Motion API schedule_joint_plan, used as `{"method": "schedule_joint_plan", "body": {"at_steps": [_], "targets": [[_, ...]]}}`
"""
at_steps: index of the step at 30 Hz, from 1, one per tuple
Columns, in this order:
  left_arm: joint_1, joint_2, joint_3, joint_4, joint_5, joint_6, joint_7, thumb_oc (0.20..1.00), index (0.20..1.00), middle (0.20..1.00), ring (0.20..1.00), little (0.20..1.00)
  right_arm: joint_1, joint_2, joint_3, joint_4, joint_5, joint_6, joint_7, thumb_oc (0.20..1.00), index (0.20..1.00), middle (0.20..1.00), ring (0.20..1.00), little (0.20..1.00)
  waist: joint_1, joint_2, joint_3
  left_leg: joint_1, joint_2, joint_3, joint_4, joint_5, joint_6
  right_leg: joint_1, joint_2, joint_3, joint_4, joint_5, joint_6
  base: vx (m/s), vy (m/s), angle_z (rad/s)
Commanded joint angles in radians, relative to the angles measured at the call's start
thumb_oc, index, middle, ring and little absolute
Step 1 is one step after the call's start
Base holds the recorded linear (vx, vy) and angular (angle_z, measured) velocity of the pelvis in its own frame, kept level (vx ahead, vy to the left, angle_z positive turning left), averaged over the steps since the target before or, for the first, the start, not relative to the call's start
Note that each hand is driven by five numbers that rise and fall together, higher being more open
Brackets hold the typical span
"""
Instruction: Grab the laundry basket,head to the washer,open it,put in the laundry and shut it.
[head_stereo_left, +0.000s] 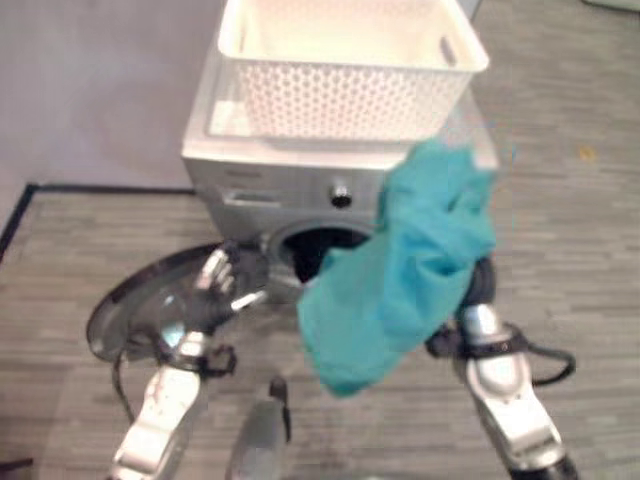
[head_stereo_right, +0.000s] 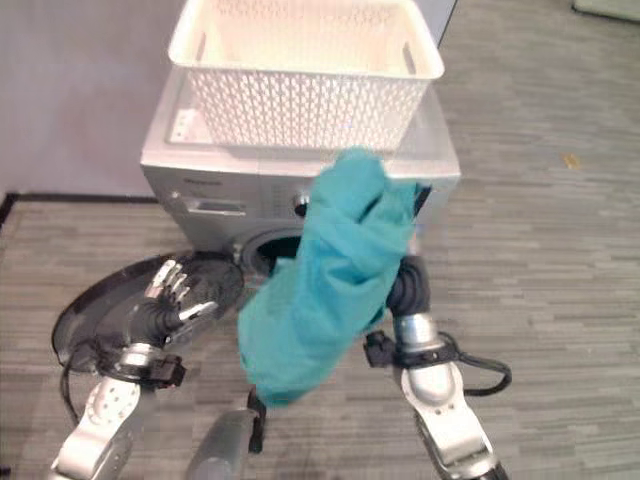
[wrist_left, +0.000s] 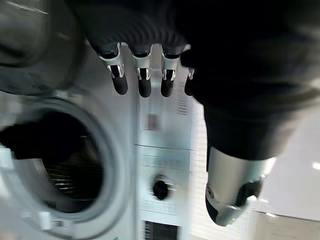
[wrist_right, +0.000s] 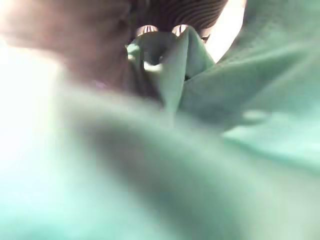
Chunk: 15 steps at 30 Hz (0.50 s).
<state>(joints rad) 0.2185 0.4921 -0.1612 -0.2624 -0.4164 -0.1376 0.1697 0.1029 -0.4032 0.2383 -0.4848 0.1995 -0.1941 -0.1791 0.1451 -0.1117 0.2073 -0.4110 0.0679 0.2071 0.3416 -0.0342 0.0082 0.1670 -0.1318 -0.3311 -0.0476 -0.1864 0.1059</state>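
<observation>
Teal cloth (head_stereo_left: 400, 280), nearest the head camera, hangs bunched from the right hand (wrist_right: 165, 30) just before the washer (head_stereo_left: 270, 180)'s dark opening, presumably lifted clear to feed inside. Its round door (head_stereo_left: 130, 310) lies swung wide by the left hand (head_stereo_left: 222, 280). On top sits the white basket (head_stereo_left: 350, 100). Left wrist view: fingers (wrist_left: 144, 80) straight, holding nothing. Right wrist view: fingers seem pinched on a fold of cloth.

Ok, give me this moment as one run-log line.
washer door: open | right hand: shut on teal cloth, held before drum opening | left hand: open by door | basket: atop washer
</observation>
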Motion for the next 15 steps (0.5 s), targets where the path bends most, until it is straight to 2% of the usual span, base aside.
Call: {"method": "schedule_joint_plan", "body": {"at_steps": [1, 5, 11, 15], "targets": [[-0.023, 0.061, 0.05, 0.004, -0.037, -0.047, -0.002, 1.0, 1.0, 1.0, 1.0, 1.0, -0.019, 0.012, -0.025, 0.003, 0.172, -0.063, 0.06, 0.2, 0.2, 0.2, 0.2, 0.2, -0.006, 0.02, -0.016, 0.003, 0.072, -0.003, -0.079, 0.067, -0.026, -0.07, 0.01, 0.025, 0.201, -0.054, -0.04, -0.09, -0.059, 0.09], [-0.03, 0.064, 0.078, 0.014, -0.069, -0.069, 0.005, 1.0, 1.0, 1.0, 1.0, 1.0, 0.058, -0.011, -0.006, 0.049, 0.231, -0.055, 0.116, 0.2, 0.2, 0.2, 0.2, 0.2, -0.018, 0.034, 0.049, -0.043, 0.08, -0.006, -0.055, 0.068, -0.029, -0.143, -0.001, 0.012, 0.273, -0.076, -0.055, -0.07, -0.011, 0.17], [-0.063, 0.067, 0.081, 0.025, -0.084, -0.087, 0.011, 1.0, 1.0, 1.0, 1.0, 1.0, 0.107, -0.036, 0.025, 0.1, 0.299, -0.043, 0.166, 0.2, 0.2, 0.2, 0.2, 0.2, -0.029, 0.04, 0.095, -0.099, 0.093, 0.004, -0.024, 0.065, -0.032, -0.221, -0.013, 0.008, 0.337, -0.089, -0.066, -0.06, 0.005, 0.01], [-0.107, 0.059, 0.064, 0.032, -0.103, -0.09, 0.025, 1.0, 1.0, 1.0, 1.0, 1.0, 0.122, -0.026, 0.083, 0.168, 0.471, -0.026, 0.217, 0.2, 0.2, 0.2, 0.2, 0.2, -0.034, 0.05, 0.134, -0.153, 0.102, 0.008, 0.003, 0.069, -0.035, -0.294, -0.017, 0.001, 0.393, -0.102, -0.082, -0.04, -0.008, -0.04]]}}
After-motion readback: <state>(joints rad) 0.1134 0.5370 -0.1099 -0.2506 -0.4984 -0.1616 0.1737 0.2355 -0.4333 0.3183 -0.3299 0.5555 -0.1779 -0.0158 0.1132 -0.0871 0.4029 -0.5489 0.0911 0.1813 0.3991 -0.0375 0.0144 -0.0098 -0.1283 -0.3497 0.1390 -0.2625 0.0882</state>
